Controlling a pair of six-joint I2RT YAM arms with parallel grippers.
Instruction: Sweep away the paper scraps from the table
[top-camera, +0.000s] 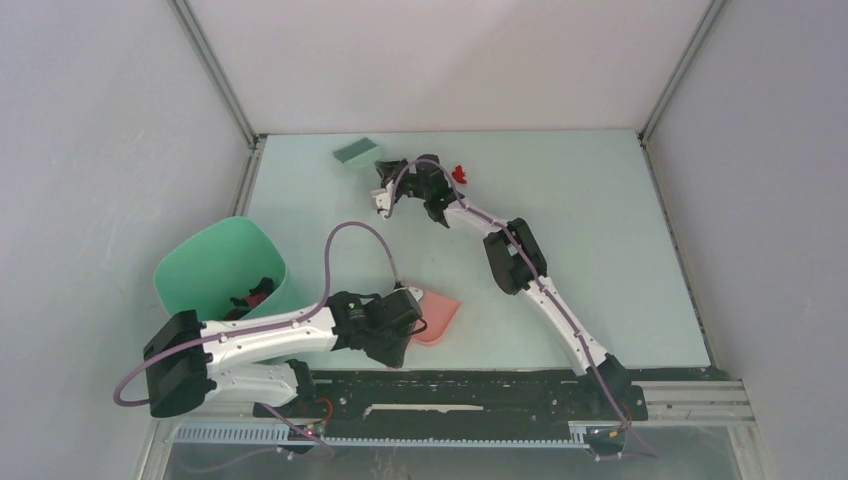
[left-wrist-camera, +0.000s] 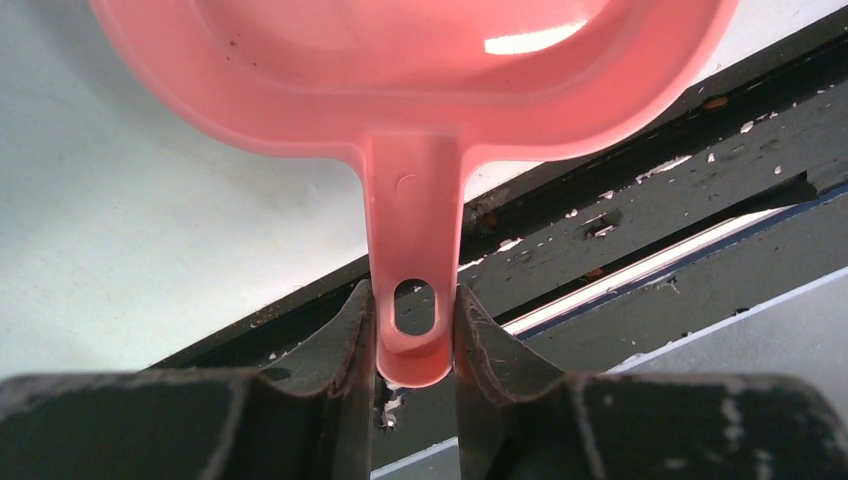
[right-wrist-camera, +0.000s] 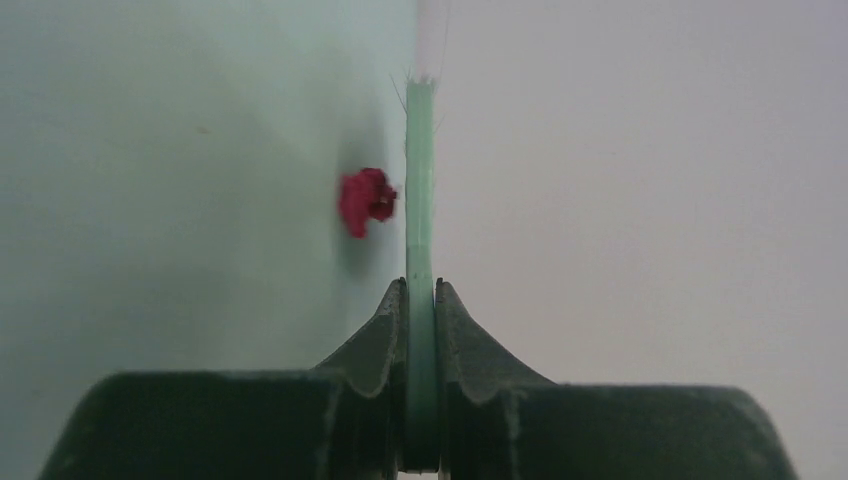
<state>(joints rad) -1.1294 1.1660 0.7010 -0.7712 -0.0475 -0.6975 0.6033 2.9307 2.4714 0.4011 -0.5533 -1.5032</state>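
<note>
Red scrap (right-wrist-camera: 365, 200) sits just beside brush (right-wrist-camera: 420, 180) clamped in R hand (right-wrist-camera: 420, 290); L hand (left-wrist-camera: 412, 300) grips dustpan (left-wrist-camera: 400, 60) well apart, so sweep may flick scrap off worktop (top-camera: 600, 250).

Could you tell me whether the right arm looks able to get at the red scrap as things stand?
Probably yes: the right claw, shut on the brush, is right beside the red scrap, with only bare table between them.

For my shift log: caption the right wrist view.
Right gripper shut on the thin green brush, a red paper scrap beside it on the table.
</note>
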